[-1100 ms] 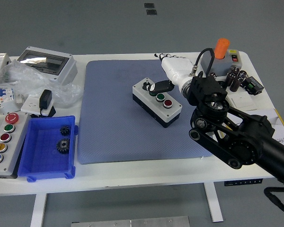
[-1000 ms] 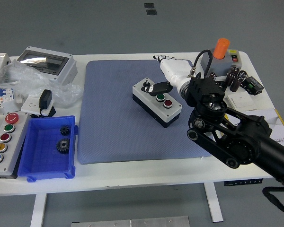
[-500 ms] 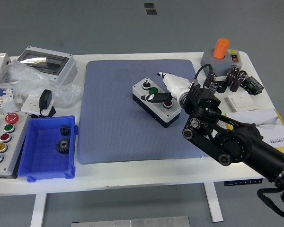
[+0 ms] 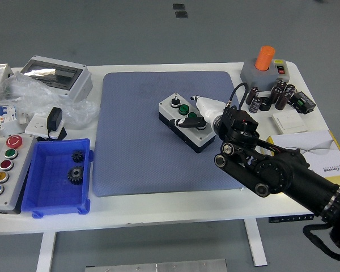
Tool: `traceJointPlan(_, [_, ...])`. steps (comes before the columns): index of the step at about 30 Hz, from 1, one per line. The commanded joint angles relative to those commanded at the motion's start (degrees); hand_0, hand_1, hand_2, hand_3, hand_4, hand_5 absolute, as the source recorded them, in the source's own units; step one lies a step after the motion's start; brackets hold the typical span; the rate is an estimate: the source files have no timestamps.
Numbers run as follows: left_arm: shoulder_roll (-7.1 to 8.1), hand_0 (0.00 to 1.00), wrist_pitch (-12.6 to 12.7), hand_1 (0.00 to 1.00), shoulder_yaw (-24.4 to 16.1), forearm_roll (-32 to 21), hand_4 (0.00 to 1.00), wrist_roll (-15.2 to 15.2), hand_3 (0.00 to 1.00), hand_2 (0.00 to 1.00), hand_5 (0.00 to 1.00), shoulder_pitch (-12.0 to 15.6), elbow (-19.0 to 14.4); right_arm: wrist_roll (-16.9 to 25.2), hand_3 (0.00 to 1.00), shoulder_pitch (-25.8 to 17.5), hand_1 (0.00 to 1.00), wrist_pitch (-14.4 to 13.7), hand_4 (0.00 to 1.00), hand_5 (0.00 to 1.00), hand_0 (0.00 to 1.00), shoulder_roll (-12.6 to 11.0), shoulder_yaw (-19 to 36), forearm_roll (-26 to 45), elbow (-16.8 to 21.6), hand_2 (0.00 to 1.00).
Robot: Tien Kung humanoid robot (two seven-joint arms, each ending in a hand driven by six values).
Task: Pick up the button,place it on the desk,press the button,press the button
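One arm is all I have in view, the right one, coming in from the lower right corner of the head view. Its robot hand [image 4: 199,115] sits over the button box [image 4: 188,122], with a black finger [image 4: 190,122] pointing left and laid across the box's top, about where the near end's button would be; that button is covered, so I cannot say whether it is pressed in. Another finger reaches out along the box's far side, and the hand holds nothing. The button box lies at a slant near the middle of the blue mat [image 4: 141,136] on the white desk [image 4: 175,207]; its green button [image 4: 183,109] and a small black knob [image 4: 174,103] at the far end are clear of the robot hand. Left of the mat I see a blue bin [image 4: 42,195] holding two dark gears [image 4: 76,165].
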Motion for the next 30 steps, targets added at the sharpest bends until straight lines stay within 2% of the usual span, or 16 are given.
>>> traceJointPlan(11, [0.08,0.612,-0.10,0.548,-0.03,0.13,0.470,-0.14,0.567,0.517,0.105,-0.08,0.00,0.00,0.998,0.49,0.935,-1.19,0.998,0.712,0.813,0.79,-3.62,-0.78,-0.22,0.998])
traceJointPlan(12, [0.05,0.613,-0.14,0.548,0.02,0.07,0.467,-0.17,0.568,0.517,0.103,-0.07,0.00,0.00,0.998,0.52,0.792,-1.22,0.973,0.522,0.727,0.89,-3.97,-0.86,-0.23,0.910])
traceJointPlan(17, [-0.05,0.613,-0.22,0.548,0.06,0.12,0.467,-0.07,0.568,0.517,0.103,-0.02,0.00,0.00,0.998,0.71,0.792,-1.10,0.973,0.522,0.727,1.16,-5.43,-1.39,-0.45,0.910])
traceJointPlan(18, [-0.05,0.613,-0.21,0.547,0.06,0.11,0.460,-0.10,0.567,0.517,0.096,-0.05,0.00,0.00,0.998,0.75,0.743,-1.11,0.953,0.488,0.674,1.18,-5.64,-1.52,-0.51,0.845])
traceJointPlan(23, [-0.08,0.613,-0.23,0.547,0.04,0.19,0.460,-0.20,0.567,0.517,0.096,-0.12,0.00,0.00,0.998,0.84,0.743,-1.47,0.953,0.488,0.674,1.25,-6.59,-2.27,-0.78,0.845])
traceJointPlan(24, [-0.09,0.613,-0.24,0.542,0.04,0.20,0.439,-0.21,0.567,0.519,0.074,-0.13,0.00,0.00,0.998,0.85,0.681,-1.50,0.832,0.207,0.455,1.25,-6.74,-2.43,-0.81,0.715])
traceJointPlan(29, [-0.10,0.613,-0.24,0.542,0.10,0.17,0.439,-0.31,0.567,0.519,0.074,-0.17,0.00,0.00,0.998,0.90,0.681,-1.57,0.832,0.207,0.455,1.21,-7.27,-3.66,-0.87,0.715])
traceJointPlan(30, [-0.10,0.614,-0.23,0.541,0.14,0.12,0.436,-0.35,0.566,0.518,0.074,-0.16,0.00,0.00,0.939,0.90,0.558,-1.70,0.718,0.105,0.270,1.18,-7.38,-3.94,-0.86,0.548])
